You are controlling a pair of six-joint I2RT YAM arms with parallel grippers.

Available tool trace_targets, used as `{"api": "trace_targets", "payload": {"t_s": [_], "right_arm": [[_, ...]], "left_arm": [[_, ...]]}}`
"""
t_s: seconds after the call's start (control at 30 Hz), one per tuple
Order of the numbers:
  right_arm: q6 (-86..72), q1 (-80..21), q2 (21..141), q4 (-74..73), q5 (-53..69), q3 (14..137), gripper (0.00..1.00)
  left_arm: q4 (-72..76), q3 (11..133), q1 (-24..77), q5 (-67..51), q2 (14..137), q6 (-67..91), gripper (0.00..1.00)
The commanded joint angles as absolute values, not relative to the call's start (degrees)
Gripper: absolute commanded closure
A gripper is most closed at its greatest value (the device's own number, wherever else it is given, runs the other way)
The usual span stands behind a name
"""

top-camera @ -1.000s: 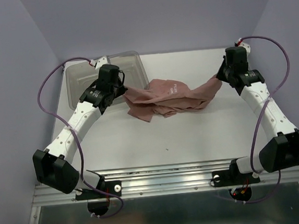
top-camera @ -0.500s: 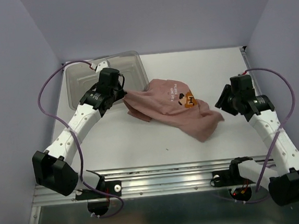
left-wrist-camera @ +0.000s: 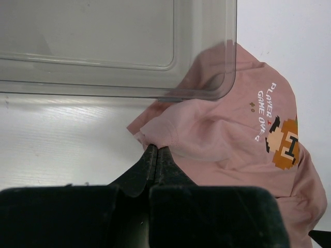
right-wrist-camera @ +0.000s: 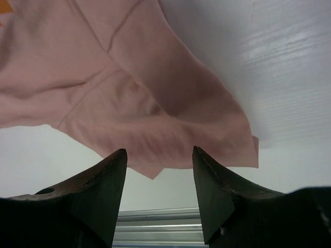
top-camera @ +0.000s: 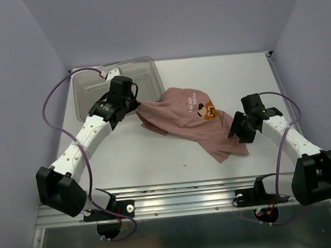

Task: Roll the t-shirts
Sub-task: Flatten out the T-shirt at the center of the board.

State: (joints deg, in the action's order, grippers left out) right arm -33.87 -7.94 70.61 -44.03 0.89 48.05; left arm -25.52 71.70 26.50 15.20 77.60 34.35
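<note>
T-shirt (top-camera: 182,115) end dropped, lying far-left to near-right

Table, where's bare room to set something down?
Free: the near strip of table between the shirt and front rail, and the far right corner behind the shirt. Crowded: far left, where bin, left tool and shirt meet.

**Right end let go**

The right arm (top-camera: 282,134) has swung from the far right corner toward the near side. Its jaws, shut a second ago, now stand apart. The shirt's (top-camera: 183,122) right end has dropped onto the tabletop (top-camera: 157,156), and its print (top-camera: 206,110) now faces up.
</note>
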Motion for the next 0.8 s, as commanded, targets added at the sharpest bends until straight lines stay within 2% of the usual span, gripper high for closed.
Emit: {"api": "trace_targets", "payload": {"t_s": [0.0, 0.13, 0.27, 0.33, 0.37, 0.43, 0.47, 0.5, 0.63, 0.77], "right_arm": [[-33.7, -8.1, 69.8, -40.3, 5.0, 46.3, 0.4], [-35.2, -8.1, 70.5, -36.0, 9.7, 42.7, 0.4], [-37.3, -12.9, 73.0, -31.1, 9.3, 38.2, 0.46], [-39.3, -17.9, 75.5, -29.0, 8.4, 37.2, 0.55], [-41.2, -19.8, 76.1, -27.7, 8.2, 36.8, 0.65], [-43.1, -23.9, 77.6, -26.5, 8.0, 37.3, 0.75], [-44.8, -27.6, 78.0, -25.9, 8.0, 38.1, 0.84], [-45.4, -29.3, 78.4, -24.4, 8.3, 38.6, 0.87], [-44.9, -36.3, 82.3, -22.8, 9.5, 43.4, 0.91], [-42.6, -39.0, 82.0, -29.2, 3.0, 49.7, 0.91]], "left_arm": [[-24.2, 71.0, 26.3, 16.2, 76.8, 34.3, 1.0], [-24.2, 70.8, 26.2, 16.3, 76.5, 34.2, 1.0], [-24.1, 70.1, 26.3, 16.1, 75.9, 34.5, 1.0], [-24.1, 69.6, 26.2, 16.1, 75.5, 34.5, 1.0], [-24.1, 69.4, 26.3, 16.2, 75.4, 34.6, 1.0], [-24.2, 68.9, 26.3, 16.3, 74.6, 34.7, 1.0], [-24.3, 68.2, 26.3, 16.4, 74.4, 34.8, 1.0], [-24.2, 67.8, 26.2, 16.8, 74.1, 34.9, 1.0], [-24.8, 66.5, 26.2, 19.8, 72.5, 35.0, 1.0], [-25.6, 65.7, 26.1, 23.1, 72.0, 34.3, 1.0]]}}
